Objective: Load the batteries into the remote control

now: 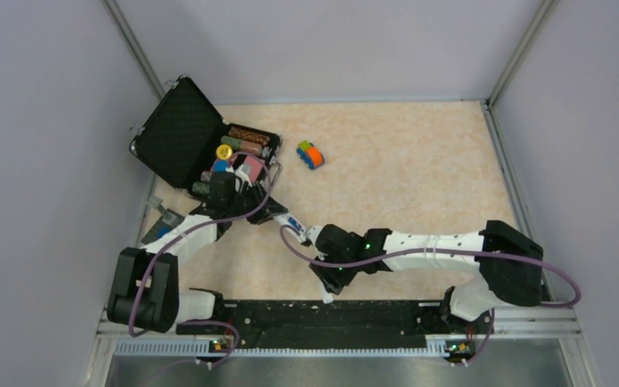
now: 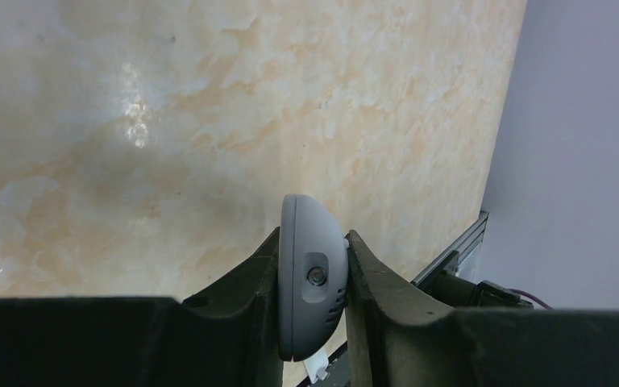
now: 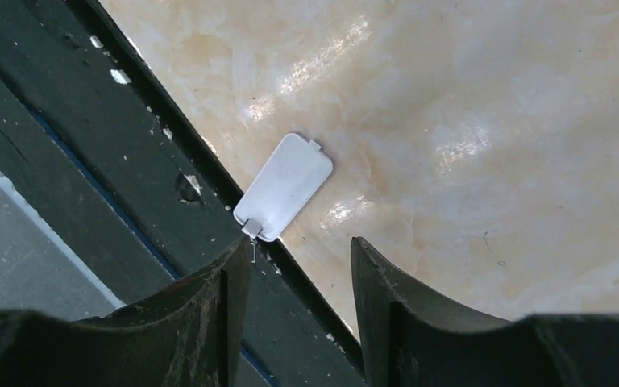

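My left gripper (image 1: 278, 216) is shut on the remote control (image 1: 292, 222) and holds it edge-on above the table's middle left. In the left wrist view the fingers (image 2: 250, 274) clamp the remote's rounded grey-white end (image 2: 313, 274), which carries a small round lens. A blue speck shows on the remote in the top view; I cannot tell if it is a battery. No other battery is in view. My right gripper (image 1: 326, 284) is open and empty over the near edge. In the right wrist view (image 3: 300, 242) a small white battery cover (image 3: 284, 187) lies just ahead of its fingertips.
The cover (image 1: 328, 297) lies against the black base rail (image 1: 322, 310) at the near edge. An open black case (image 1: 179, 137) with striped chip stacks stands at the back left. An orange-blue-green toy car (image 1: 310, 154) sits right of it. A grey-blue object (image 1: 161, 222) lies at the left edge.
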`<action>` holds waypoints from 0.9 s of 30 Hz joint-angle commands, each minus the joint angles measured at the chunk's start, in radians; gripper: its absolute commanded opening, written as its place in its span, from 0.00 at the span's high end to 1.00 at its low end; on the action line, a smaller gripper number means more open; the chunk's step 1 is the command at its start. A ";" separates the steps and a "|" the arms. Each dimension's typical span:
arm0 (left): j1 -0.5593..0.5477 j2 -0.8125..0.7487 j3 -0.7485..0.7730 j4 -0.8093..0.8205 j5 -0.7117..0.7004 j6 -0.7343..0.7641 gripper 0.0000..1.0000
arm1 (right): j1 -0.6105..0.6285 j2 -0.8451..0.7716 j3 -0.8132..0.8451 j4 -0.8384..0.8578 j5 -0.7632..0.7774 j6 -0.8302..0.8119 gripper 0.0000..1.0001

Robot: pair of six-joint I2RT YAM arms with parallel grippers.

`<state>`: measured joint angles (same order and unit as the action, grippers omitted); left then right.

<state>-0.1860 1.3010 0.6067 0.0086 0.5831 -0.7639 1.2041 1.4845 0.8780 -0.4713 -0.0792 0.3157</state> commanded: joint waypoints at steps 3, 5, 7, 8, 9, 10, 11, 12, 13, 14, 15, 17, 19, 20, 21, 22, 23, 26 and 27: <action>0.003 0.005 -0.054 0.119 0.037 -0.021 1.00 | 0.092 0.018 -0.012 0.082 0.042 -0.042 0.56; 0.006 0.010 -0.058 0.119 0.041 -0.020 1.00 | 0.130 0.015 -0.016 0.099 0.054 -0.094 0.59; 0.014 0.013 -0.063 0.118 0.051 -0.019 1.00 | 0.168 0.009 -0.031 0.130 0.050 -0.148 0.60; 0.021 0.012 -0.067 0.119 0.054 -0.019 1.00 | 0.182 0.007 -0.039 0.140 0.050 -0.171 0.61; 0.031 0.010 -0.069 0.119 0.058 -0.021 1.00 | 0.192 0.005 -0.049 0.146 0.051 -0.195 0.62; 0.040 0.007 -0.075 0.121 0.062 -0.022 1.00 | 0.195 0.005 -0.057 0.151 0.049 -0.215 0.63; 0.050 0.002 -0.079 0.124 0.064 -0.023 1.00 | 0.195 0.005 -0.065 0.154 0.056 -0.229 0.63; 0.059 -0.004 -0.085 0.125 0.065 -0.025 1.00 | 0.195 0.004 -0.071 0.155 0.064 -0.243 0.64; 0.067 -0.010 -0.091 0.129 0.068 -0.026 1.00 | 0.195 0.002 -0.078 0.159 0.066 -0.259 0.66; 0.072 -0.017 -0.096 0.128 0.068 -0.027 1.00 | 0.196 0.001 -0.085 0.167 0.069 -0.273 0.67; 0.077 -0.025 -0.102 0.127 0.068 -0.028 1.00 | 0.196 0.001 -0.093 0.173 0.075 -0.288 0.67; 0.082 -0.043 -0.114 0.128 0.067 -0.031 1.00 | 0.196 -0.001 -0.108 0.197 0.076 -0.309 0.69; 0.087 -0.059 -0.126 0.128 0.063 -0.037 1.00 | 0.196 -0.005 -0.119 0.217 0.076 -0.358 0.69; 0.088 -0.066 -0.132 0.127 0.061 -0.039 1.00 | 0.196 -0.004 -0.121 0.223 0.076 -0.368 0.69; 0.090 -0.074 -0.137 0.127 0.060 -0.042 1.00 | 0.196 -0.002 -0.121 0.226 0.075 -0.375 0.69; 0.092 -0.083 -0.142 0.125 0.058 -0.042 1.00 | 0.196 0.001 -0.120 0.228 0.073 -0.381 0.69; 0.094 -0.088 -0.146 0.124 0.056 -0.043 1.00 | 0.196 0.004 -0.122 0.229 0.069 -0.386 0.70; 0.100 -0.101 -0.151 0.120 0.054 -0.044 1.00 | 0.196 0.003 -0.127 0.234 0.076 -0.397 0.71; 0.100 -0.103 -0.152 0.120 0.053 -0.045 1.00 | 0.196 0.003 -0.128 0.239 0.076 -0.400 0.71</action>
<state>-0.0963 1.2362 0.4641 0.0792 0.6170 -0.7998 1.3941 1.4990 0.7570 -0.2874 -0.0154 -0.0364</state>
